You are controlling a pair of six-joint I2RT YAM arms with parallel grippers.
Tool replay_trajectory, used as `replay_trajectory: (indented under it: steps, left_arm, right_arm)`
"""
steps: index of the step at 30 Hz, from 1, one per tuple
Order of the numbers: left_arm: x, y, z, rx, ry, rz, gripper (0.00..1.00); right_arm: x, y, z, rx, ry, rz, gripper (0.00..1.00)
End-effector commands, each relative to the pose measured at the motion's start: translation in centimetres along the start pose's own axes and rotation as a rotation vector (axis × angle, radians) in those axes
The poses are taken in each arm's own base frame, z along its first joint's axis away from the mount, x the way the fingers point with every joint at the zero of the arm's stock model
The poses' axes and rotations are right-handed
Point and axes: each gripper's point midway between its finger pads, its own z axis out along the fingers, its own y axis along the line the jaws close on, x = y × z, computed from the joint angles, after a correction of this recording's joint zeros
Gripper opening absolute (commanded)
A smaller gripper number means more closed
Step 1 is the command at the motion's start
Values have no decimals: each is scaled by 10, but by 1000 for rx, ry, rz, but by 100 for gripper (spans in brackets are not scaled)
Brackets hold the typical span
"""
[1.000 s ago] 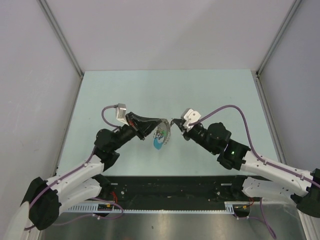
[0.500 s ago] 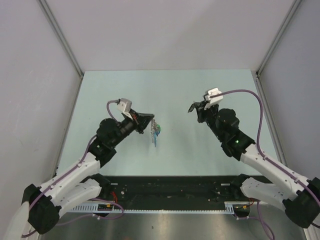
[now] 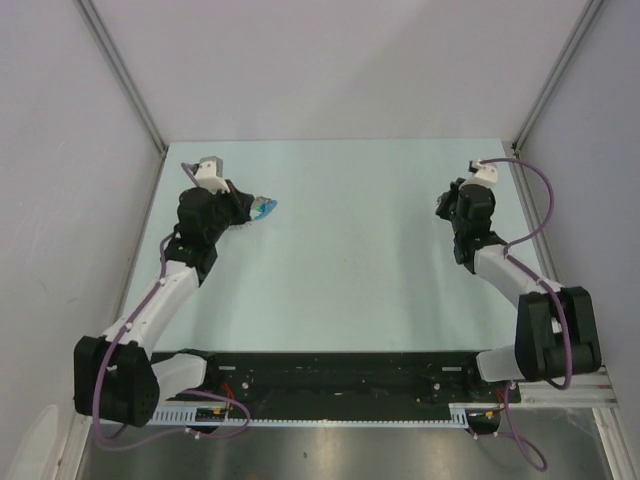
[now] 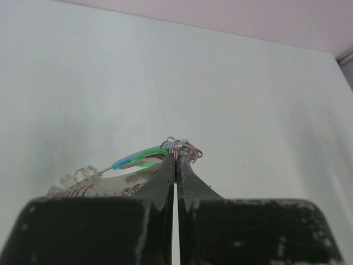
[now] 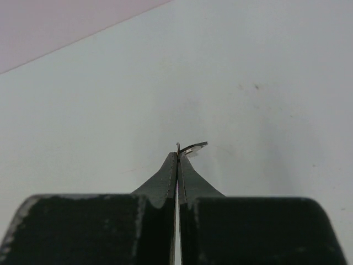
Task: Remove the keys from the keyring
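Silvery keys (image 4: 71, 181) and a blue tag (image 4: 129, 160) trail leftward from the keyring (image 4: 186, 148). The left gripper (image 4: 176, 159), at the table's (image 3: 350, 250) far-left side, pinches the keyring with its jaws fully together. Well apart at the right, the right gripper (image 5: 177, 155) pinches 1 thin metal sliver (image 5: 194, 147), judged a freed key. The left arm is nearer the bunch. No container shows.

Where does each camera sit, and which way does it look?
Top: above and behind the arms, looking down on the table; both arms show, left gripper far left, right gripper far right.
Left wrist: on the left arm, looking along its shut fingers at the keys they pinch.
Right wrist: on the right arm, looking along its shut fingers at a flat metal piece they pinch.
Shared: top and left wrist both show the keys; all show the table.
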Motion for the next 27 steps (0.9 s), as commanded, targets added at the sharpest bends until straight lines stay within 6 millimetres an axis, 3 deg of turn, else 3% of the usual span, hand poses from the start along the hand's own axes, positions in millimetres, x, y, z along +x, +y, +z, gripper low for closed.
replay_trajectory:
  steps: [1,7,10,12,13,14,15,18,20,21,23,26,27]
  left_arm:
    - [-9,14,19,-50,-38,-32,0]
    - [18,34,31,-102,46,-38,0]
    - [33,44,34,-135,82,-47,0]
    - [40,44,35,-129,103,-54,0]
    - [41,43,35,-124,108,-55,0]
    - [41,42,34,-117,106,-57,0]
    - [41,43,34,-121,105,-56,0]
    - [41,54,31,-187,103,-54,1]
    - [50,67,24,-269,139,-62,1]
    - [61,78,17,-331,177,-63,0]
    - [78,84,6,-360,214,-83,1]
    - [88,81,0,-338,225,-101,0]
    - [89,81,0,-337,226,-107,0]
  right_arm:
    - [-2,-19,32,18,-28,134,1]
    - [35,-37,58,58,77,158,4]
    - [36,-37,60,51,128,184,19]
    - [25,-29,56,38,140,181,37]
    - [11,-19,49,2,124,167,46]
    - [8,-15,43,-3,143,150,63]
    - [-6,0,38,-33,132,131,71]
    - [-26,24,13,-89,155,66,84]
    - [-23,44,-15,-139,218,70,90]
    - [-18,55,-29,-194,265,86,99]
    - [-7,68,-62,-257,361,111,100]
    - [12,92,-101,-338,443,42,100]
    - [10,97,-112,-361,426,1,100]
